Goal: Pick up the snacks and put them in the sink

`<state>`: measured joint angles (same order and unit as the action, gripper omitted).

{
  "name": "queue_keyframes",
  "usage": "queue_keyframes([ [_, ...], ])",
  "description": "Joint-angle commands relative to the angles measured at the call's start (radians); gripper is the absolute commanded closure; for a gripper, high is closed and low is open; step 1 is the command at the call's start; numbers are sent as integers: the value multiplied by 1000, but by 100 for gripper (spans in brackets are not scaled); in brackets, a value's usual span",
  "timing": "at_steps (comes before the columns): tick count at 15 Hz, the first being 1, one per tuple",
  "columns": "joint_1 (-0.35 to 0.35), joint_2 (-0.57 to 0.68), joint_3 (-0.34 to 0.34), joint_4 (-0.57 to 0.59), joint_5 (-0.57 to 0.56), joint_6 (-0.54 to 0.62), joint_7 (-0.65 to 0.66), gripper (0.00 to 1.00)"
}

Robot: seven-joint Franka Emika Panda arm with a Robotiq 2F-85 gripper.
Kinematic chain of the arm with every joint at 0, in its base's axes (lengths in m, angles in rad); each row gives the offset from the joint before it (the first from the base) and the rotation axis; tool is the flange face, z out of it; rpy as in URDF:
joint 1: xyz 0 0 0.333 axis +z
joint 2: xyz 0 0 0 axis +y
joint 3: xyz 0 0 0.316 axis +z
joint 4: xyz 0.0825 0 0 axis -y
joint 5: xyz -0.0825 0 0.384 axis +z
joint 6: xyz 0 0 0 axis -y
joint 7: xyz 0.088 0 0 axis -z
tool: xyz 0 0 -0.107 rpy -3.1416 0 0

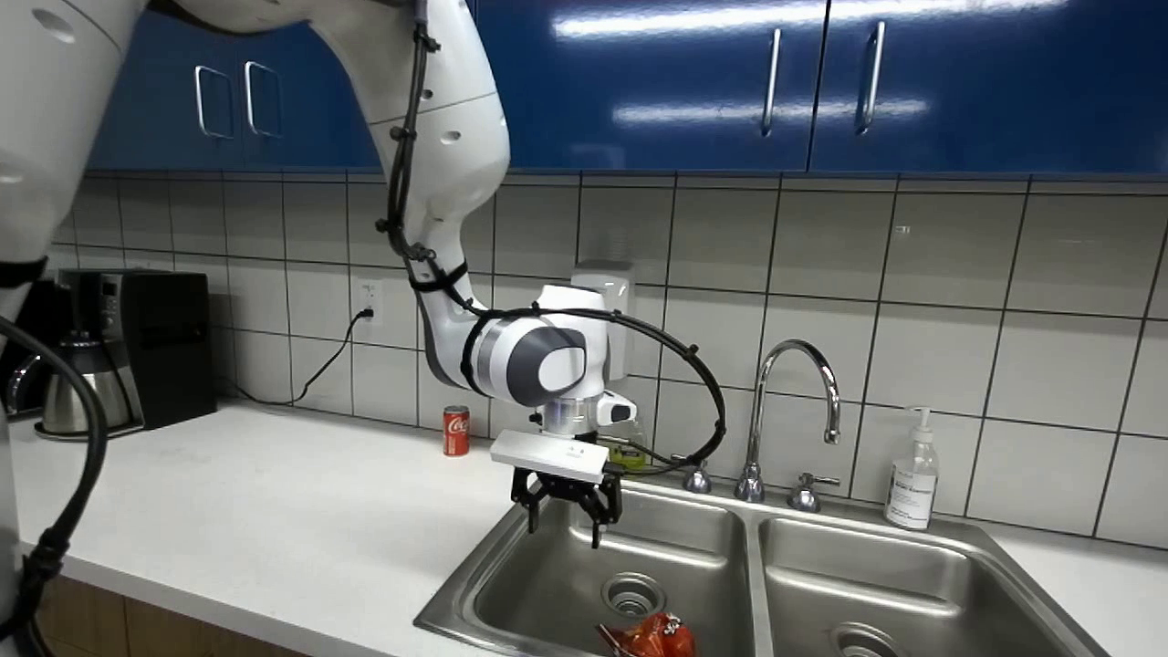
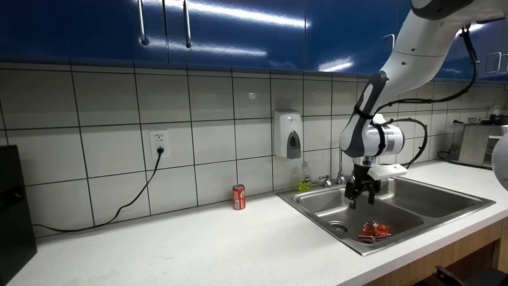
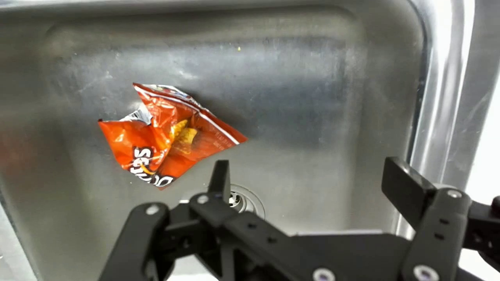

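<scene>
Pincer (image 3: pixel 306 168) released, jaws spread, nothing between. Snack packet (image 3: pixel 160 132) left of centre in wrist frame, lying in sink (image 3: pixel 312 101); placement judged complete. Risks: lowering now could snag crinkled film; on retreat, looped cable (image 1: pixel 712 383) could catch faucet (image 1: pixel 756 424).

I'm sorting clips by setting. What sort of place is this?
Most likely a kitchen, perhaps a shared break room: there's a stainless double-basin sink, blue overhead cabinets and a wall-mounted dispenser.

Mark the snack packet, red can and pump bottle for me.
Snack packet (image 3: pixel 164 136): wrist view, crumpled middle.
Red can (image 2: pixel 239 197): in an exterior view, printed side.
Pump bottle (image 1: pixel 913 485): in an exterior view, front label.
</scene>
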<state>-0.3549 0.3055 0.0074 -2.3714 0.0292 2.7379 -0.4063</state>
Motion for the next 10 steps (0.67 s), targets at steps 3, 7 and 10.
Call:
queue_keyframes([
  [3, 64, -250, -58, -181, -47, -141, -46, 0],
  [7, 110, -388, -102, -263, -84, -242, -42, 0],
  [10, 132, -471, -131, -299, -119, -311, -34, 0],
])
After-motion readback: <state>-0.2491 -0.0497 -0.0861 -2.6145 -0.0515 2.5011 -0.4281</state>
